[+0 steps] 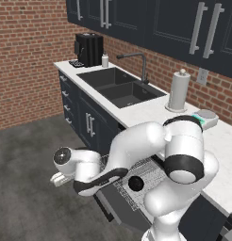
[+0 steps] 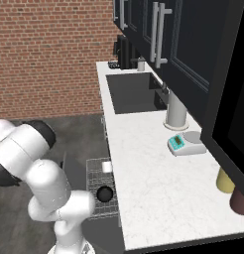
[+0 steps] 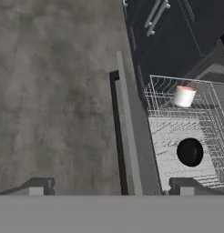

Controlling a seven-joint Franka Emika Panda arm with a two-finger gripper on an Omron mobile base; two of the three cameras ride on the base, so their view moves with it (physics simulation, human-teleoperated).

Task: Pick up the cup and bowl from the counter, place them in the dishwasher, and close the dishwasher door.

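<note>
From the left base view, the white arm bends down and forward over the open dishwasher (image 1: 136, 188), its hand hanging out past the door's edge above the grey floor. The gripper (image 1: 58, 178) sits at the far left of the arm, pale fingers poking outward with nothing between them. The black bowl (image 1: 136, 183) rests in the wire rack (image 1: 151, 172), just beside the dark forearm. Behind, the white counter (image 1: 151, 113) carries a double sink (image 1: 120, 87), a paper towel roll (image 1: 178, 91), a kitchen scale (image 1: 205, 118) and a black coffee machine (image 1: 89, 49).

From the right base view, the rack (image 2: 96, 171) stands pulled out beside the counter (image 2: 153, 183). The bowl (image 2: 104, 194) lies near its front, and the cup (image 2: 107, 166) stands upright further back by the counter's edge, the two apart. A yellow tumbler (image 2: 225, 179) and a maroon tumbler (image 2: 240, 201) stand at the counter's right end, touching or nearly so.

In the hand view, the two dark fingertips (image 3: 36, 187) stand far apart at the bottom, wide open and empty. The dishwasher door (image 3: 129, 136) is let down flat, seen edge-on as a long dark panel over the floor. Beyond it, the cup (image 3: 183, 96) stands in the rack (image 3: 186, 132), its red rim showing, and the bowl (image 3: 190, 151) lies nearer the right fingertip.
</note>
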